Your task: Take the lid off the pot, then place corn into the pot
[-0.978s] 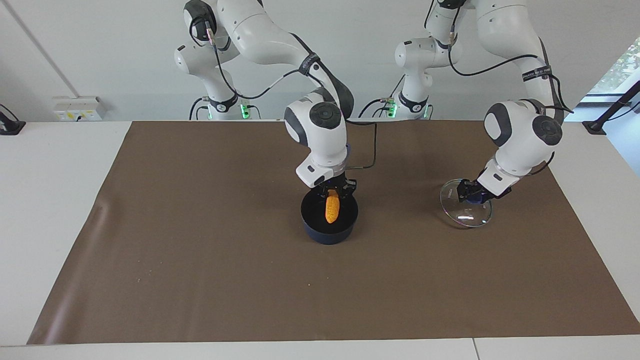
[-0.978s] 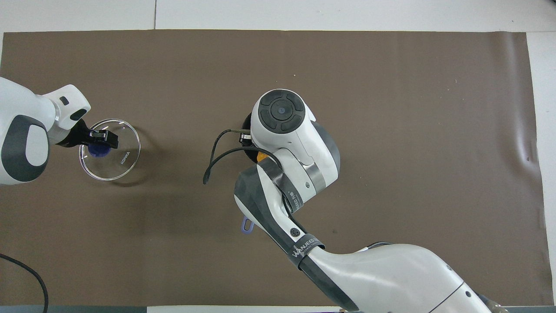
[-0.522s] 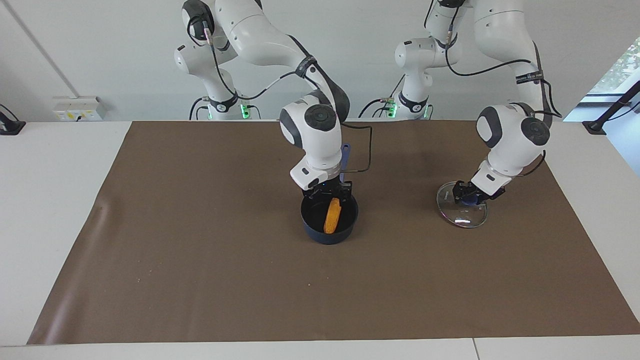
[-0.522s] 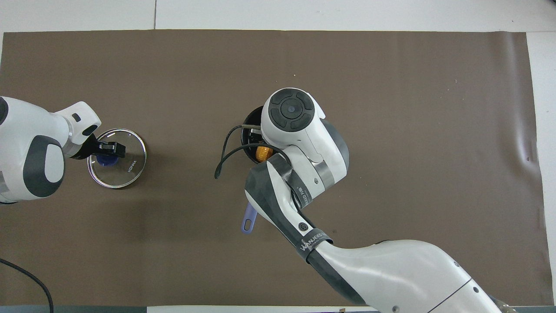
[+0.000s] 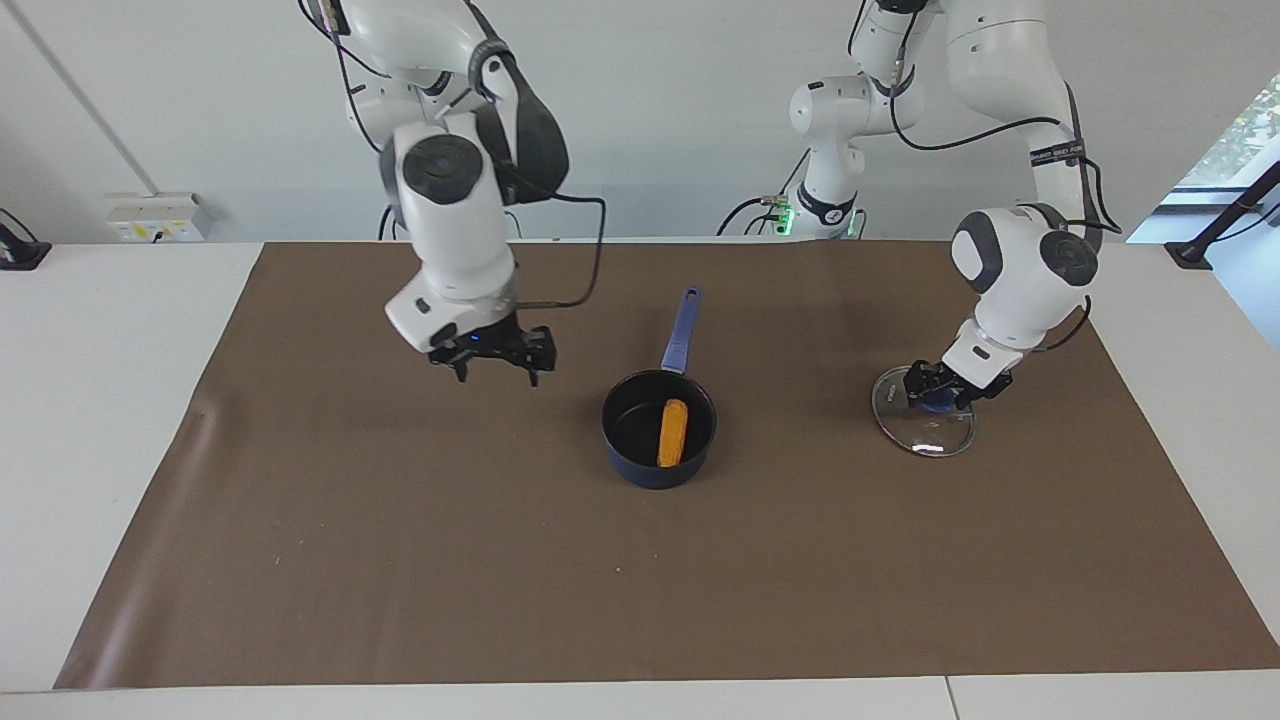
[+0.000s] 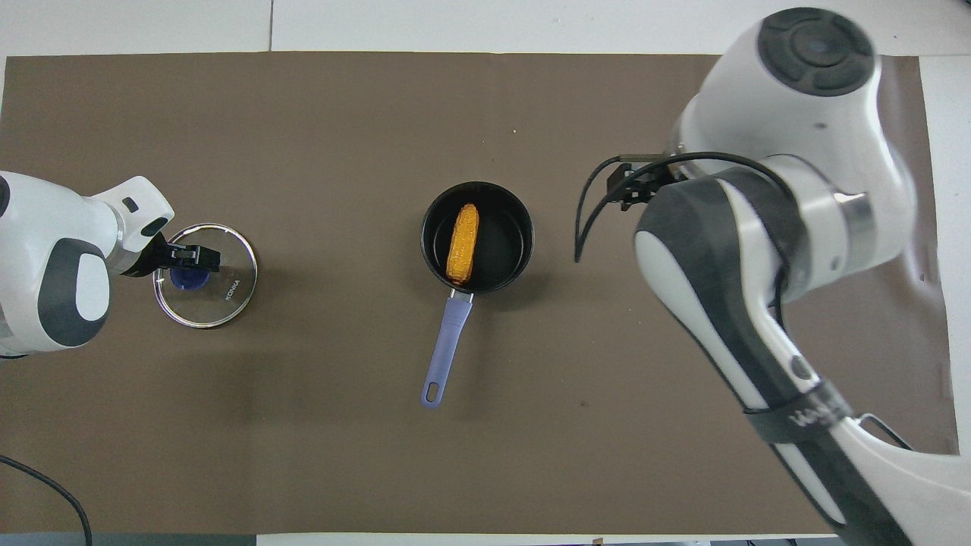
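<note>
We see the pot (image 5: 658, 429) mid-desk on the brown mat (image 5: 400, 560), lid off, its handle (image 5: 681, 330) pointing toward the robots. The corn (image 5: 672, 432) lies flat inside the pot, lengthwise roughly in line with the handle, touching the black bottom.

We take the pot as landmark. The lid (image 5: 925, 424) is beside the pot, well apart from it, toward the left arm's end of the desk, lying on the mat as far as we can tell. The left gripper (image 5: 942, 390) is down at the lid's blue knob (image 6: 182, 277); in the overhead view its fingers (image 6: 199, 258) sit at the knob, but we cannot tell whether they pinch it or stand just off it.

The right gripper (image 5: 492, 356) is up in the air, over bare mat beside the pot toward the right arm's end of the desk, clear of the pot and holding nothing. Its fingers (image 5: 533, 352) are spread wide, pointing down. In the overhead view that arm's big white wrist covers most of the gripper

The desk (image 5: 120, 330) is white around the mat
</note>
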